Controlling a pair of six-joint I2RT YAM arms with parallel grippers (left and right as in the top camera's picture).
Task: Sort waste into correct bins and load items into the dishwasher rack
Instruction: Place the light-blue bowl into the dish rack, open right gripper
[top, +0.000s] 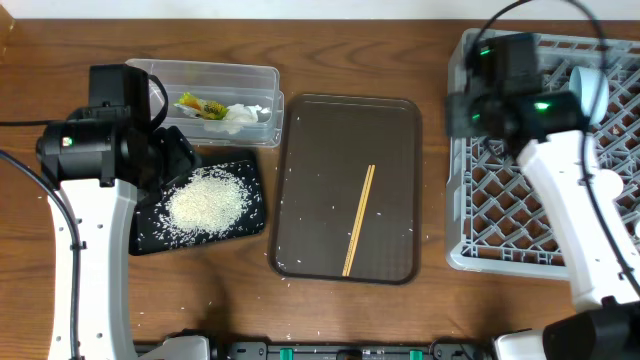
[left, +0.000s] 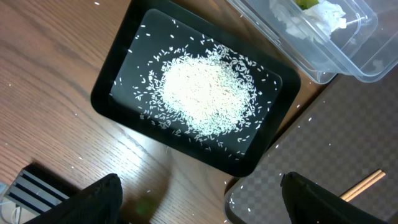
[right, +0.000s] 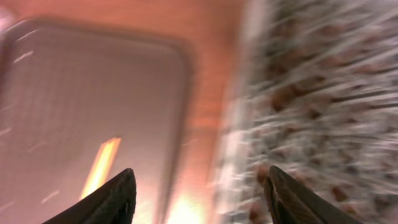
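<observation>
The clear tub (top: 262, 75) holds the yellow-green wrapper (top: 197, 103) and the white tissue (top: 245, 115). The black tray (top: 250, 222) below it carries a pile of rice (top: 207, 203). The chopsticks (top: 360, 218) lie on the brown serving tray (top: 300, 180). My left gripper (left: 199, 182) is open and empty, above the black tray (left: 112, 93). My right gripper (right: 200, 171) is open and empty over the left edge of the dishwasher rack (top: 520, 215); its view is blurred. A pale-blue cup (top: 592, 90) stands in the rack. The plate is out of view.
Loose rice grains are scattered on the serving tray (left: 323, 143) and on the wood table (top: 230, 290). The tub (left: 323, 56) shows at the top right of the left wrist view, and a chopstick tip (left: 364, 185) at its lower right.
</observation>
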